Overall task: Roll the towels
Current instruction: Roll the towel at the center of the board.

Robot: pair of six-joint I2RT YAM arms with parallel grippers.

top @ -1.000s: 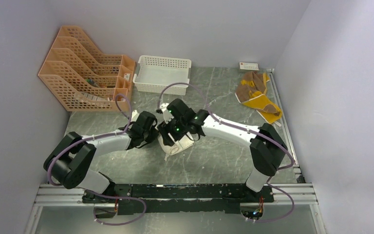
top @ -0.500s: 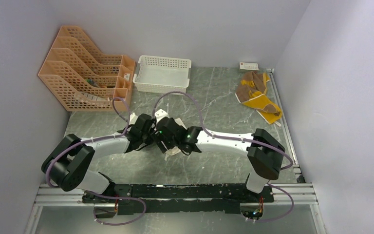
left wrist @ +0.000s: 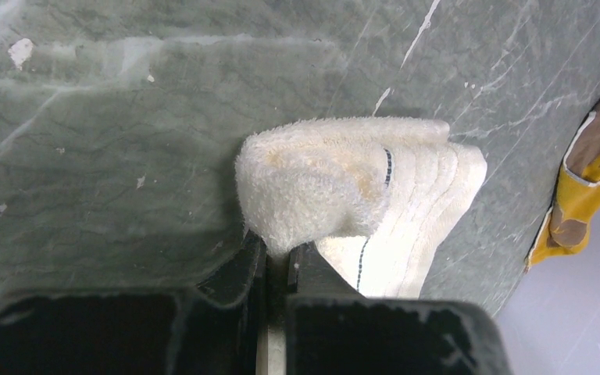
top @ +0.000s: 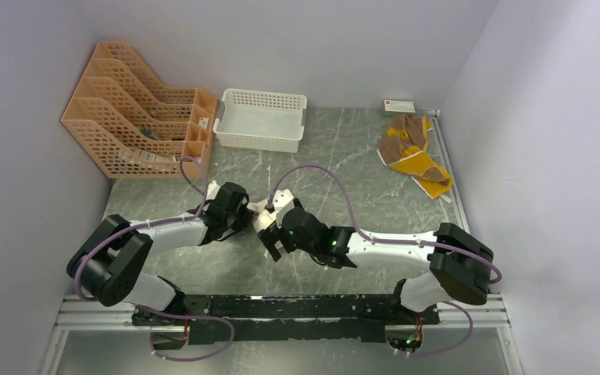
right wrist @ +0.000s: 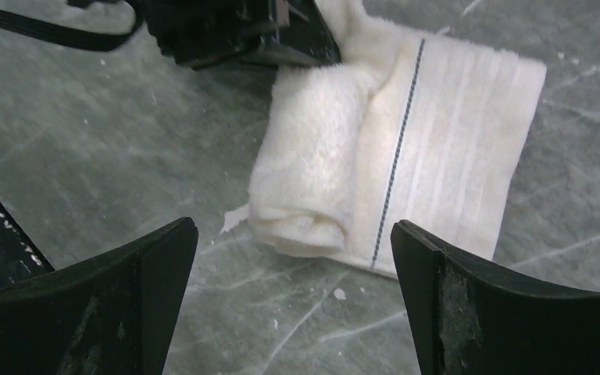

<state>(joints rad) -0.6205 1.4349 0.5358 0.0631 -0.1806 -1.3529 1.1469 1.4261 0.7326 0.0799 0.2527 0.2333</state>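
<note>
**Item 1, cream-white towel** [right wrist: 391,148]. We record it lying on the grey-green marbled worktop [top: 359,180], towards the near middle, where the two arms meet. It is part-rolled. One side is a thick, fluffy roll. The rest lies flat and shows a ribbed band and a thin dark stripe.

**Left jaws.** They are drawn narrow and pinch one end of the roll. In the left wrist view the terry pile bulges over their tips.

**Right jaws.** They are spread wide and hold nothing. The towel lies just ahead of them, in line with the gap. The free end of its roll is nearest, and we see neither finger touching the cloth.

**Item 2, brown and mustard-yellow towel** [top: 414,152]. It lies unrolled and rumpled at the far right of the worktop, near the side wall and well apart from both arms.

**Other holdings.**
- A white lattice basket [top: 259,119] stands at the rear centre.
- Orange lattice file racks [top: 137,109] stand at the rear left, just beside the basket.
</note>
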